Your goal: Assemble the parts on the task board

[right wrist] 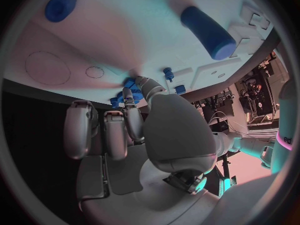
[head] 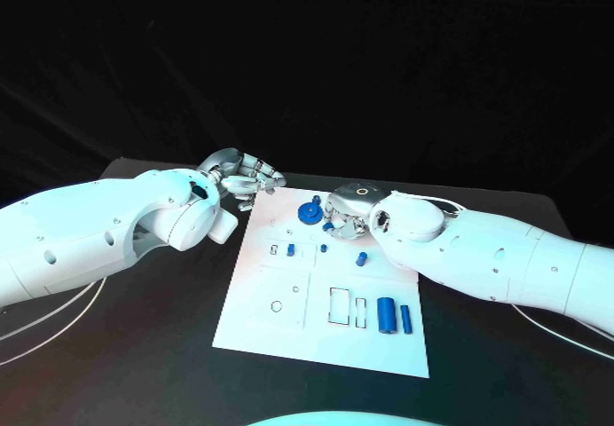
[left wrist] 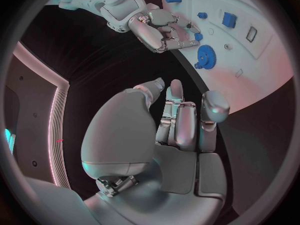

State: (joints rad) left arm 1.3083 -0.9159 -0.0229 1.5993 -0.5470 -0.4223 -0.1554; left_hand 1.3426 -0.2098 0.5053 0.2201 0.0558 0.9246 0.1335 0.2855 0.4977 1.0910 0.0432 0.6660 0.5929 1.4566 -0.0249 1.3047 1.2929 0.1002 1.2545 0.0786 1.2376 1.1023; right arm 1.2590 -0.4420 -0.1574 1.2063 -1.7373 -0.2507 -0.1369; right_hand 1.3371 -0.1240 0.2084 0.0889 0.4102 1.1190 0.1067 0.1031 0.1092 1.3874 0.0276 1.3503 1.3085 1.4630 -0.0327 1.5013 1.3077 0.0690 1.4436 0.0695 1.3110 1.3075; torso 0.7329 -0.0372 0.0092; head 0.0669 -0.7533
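Note:
The white task board [head: 295, 311] lies in the middle of the table. A blue gear [head: 310, 212] sits flat near its far edge, also in the left wrist view [left wrist: 205, 55]. My right hand [head: 347, 213] hovers just beside the gear. Its thumb and a fingertip [right wrist: 130, 92] meet on a small blue part [right wrist: 129, 81]. My left hand [head: 238, 182] floats off the board's far left corner, its fingers [left wrist: 181, 117] partly curled and holding nothing. Small blue pieces [head: 290, 249] stand mid-board, and two blue cylinders [head: 387, 315] lie near the front right.
Black table [head: 153, 337] surrounds the board on every side. Outlined slots [head: 339, 306] and a circle [head: 277, 306] mark the board's near half. A thick blue cylinder [right wrist: 207, 31] and a round blue piece [right wrist: 60, 7] show past my right hand.

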